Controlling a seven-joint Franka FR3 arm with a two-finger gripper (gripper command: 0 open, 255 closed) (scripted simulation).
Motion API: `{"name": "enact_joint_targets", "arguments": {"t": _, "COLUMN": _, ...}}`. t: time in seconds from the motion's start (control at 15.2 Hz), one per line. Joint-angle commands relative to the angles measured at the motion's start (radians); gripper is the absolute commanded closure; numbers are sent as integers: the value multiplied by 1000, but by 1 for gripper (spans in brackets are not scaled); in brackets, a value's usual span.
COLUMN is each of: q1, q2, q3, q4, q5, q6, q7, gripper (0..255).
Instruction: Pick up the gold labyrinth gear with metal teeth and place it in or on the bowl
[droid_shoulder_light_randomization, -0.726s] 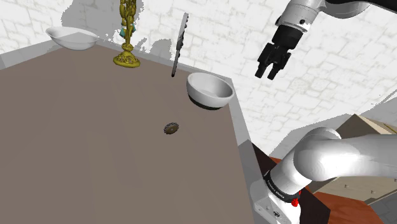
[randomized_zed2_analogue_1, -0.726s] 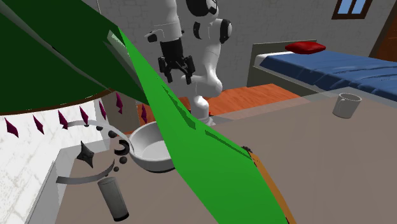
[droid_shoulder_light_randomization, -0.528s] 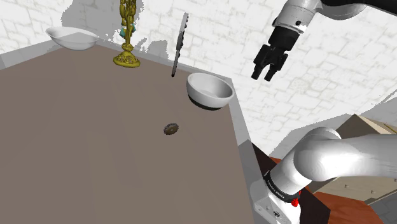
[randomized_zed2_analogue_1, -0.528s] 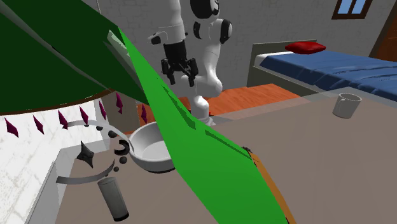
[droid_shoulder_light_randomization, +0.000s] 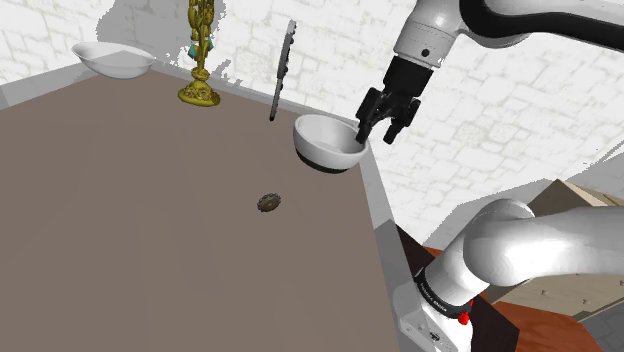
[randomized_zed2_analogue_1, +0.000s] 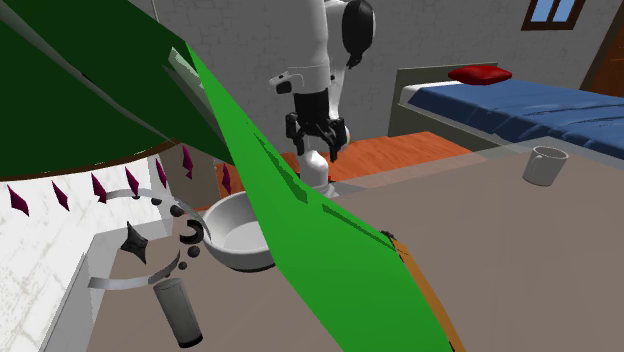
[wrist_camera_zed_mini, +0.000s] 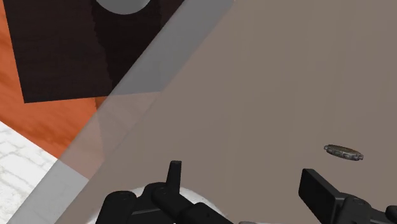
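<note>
The gear (droid_shoulder_light_randomization: 268, 202) is a small dark, gold-tinged disc lying flat on the brown tabletop (droid_shoulder_light_randomization: 150, 230), near the middle. In the wrist view the gear (wrist_camera_zed_mini: 342, 151) lies beyond my right-hand finger. A white bowl (droid_shoulder_light_randomization: 329, 143) with a dark base stands at the table's far corner; the white bowl (randomized_zed2_analogue_1: 238, 232) shows again in the second exterior view. My black gripper (droid_shoulder_light_randomization: 385, 125) hangs in the air just off that bowl's rim, over the table's edge. It is open and nothing is between its fingers (wrist_camera_zed_mini: 318, 188). The gripper (randomized_zed2_analogue_1: 318, 140) points downward.
A gold candlestick (droid_shoulder_light_randomization: 199, 60), a toothed blade (droid_shoulder_light_randomization: 283, 70) standing on end and a second white bowl (droid_shoulder_light_randomization: 112, 60) stand along the table's far side. The grey table rim (wrist_camera_zed_mini: 127, 108) runs below the hand. A green slab (randomized_zed2_analogue_1: 300, 230) blocks much of the second exterior view.
The gripper has come down and toward the shoulder view's left, from high beside the table to the white bowl's rim. The gear and bowl have not moved.
</note>
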Motion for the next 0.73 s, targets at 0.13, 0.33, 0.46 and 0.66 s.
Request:
{"name": "enact_joint_targets", "arguments": {"t": 0.13, "q1": 13, "q2": 69, "q3": 109, "q4": 2, "q5": 42, "q6": 94, "q7": 104, "gripper": 0}}
{"name": "enact_joint_targets", "arguments": {"t": 0.33, "q1": 16, "q2": 135, "q3": 190, "q4": 17, "q5": 59, "q6": 164, "q7": 181, "gripper": 0}}
{"name": "enact_joint_targets", "arguments": {"t": 0.46, "q1": 13, "q2": 187, "q3": 246, "q4": 34, "q5": 62, "q6": 211, "q7": 235, "gripper": 0}}
{"name": "enact_joint_targets", "arguments": {"t": 0.66, "q1": 2, "q2": 277, "q3": 330, "q4": 70, "q5": 51, "q6": 279, "q7": 320, "gripper": 0}}
